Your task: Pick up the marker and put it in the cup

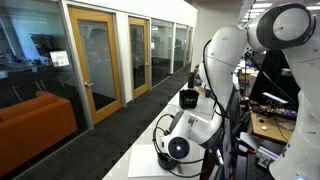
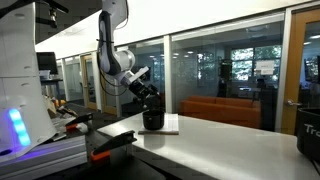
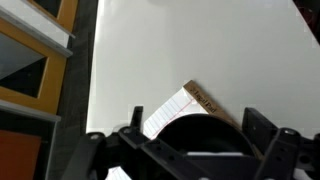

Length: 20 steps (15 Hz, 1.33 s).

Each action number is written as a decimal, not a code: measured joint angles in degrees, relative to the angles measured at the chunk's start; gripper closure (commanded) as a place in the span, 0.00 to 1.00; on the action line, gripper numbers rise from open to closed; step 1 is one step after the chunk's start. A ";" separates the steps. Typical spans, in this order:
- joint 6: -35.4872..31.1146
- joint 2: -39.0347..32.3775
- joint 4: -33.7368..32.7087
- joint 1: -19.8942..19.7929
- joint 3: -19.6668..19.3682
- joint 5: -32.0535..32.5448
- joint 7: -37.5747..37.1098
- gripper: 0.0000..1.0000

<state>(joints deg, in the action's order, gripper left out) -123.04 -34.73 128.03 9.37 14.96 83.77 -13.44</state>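
Note:
The cup is a glossy black mug standing on a lined notepad on the white table. In the wrist view it sits low in the picture, right between my fingers. My gripper is open, its jaws spread no wider than the cup's rim and touching nothing. In an exterior view the gripper hangs just above the cup. An exterior view shows the cup small and dark near the robot. The marker is inside the cup; I see it in the wrist view.
The white table stretches away beyond the pad. Its left edge borders a dark floor and wood-framed glass doors. A second dark item sits at the table's far end. The robot's base stands at the near end.

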 measured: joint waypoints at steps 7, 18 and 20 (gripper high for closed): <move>-5.12 2.53 -4.42 -2.19 -0.86 -17.89 6.00 0.00; -7.54 0.82 -14.15 -2.98 -8.01 -48.85 8.13 0.00; -8.81 0.18 -15.20 -2.99 -9.30 -52.75 8.25 0.00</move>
<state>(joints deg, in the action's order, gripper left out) -131.85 -34.55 112.84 6.38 5.66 31.02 -5.19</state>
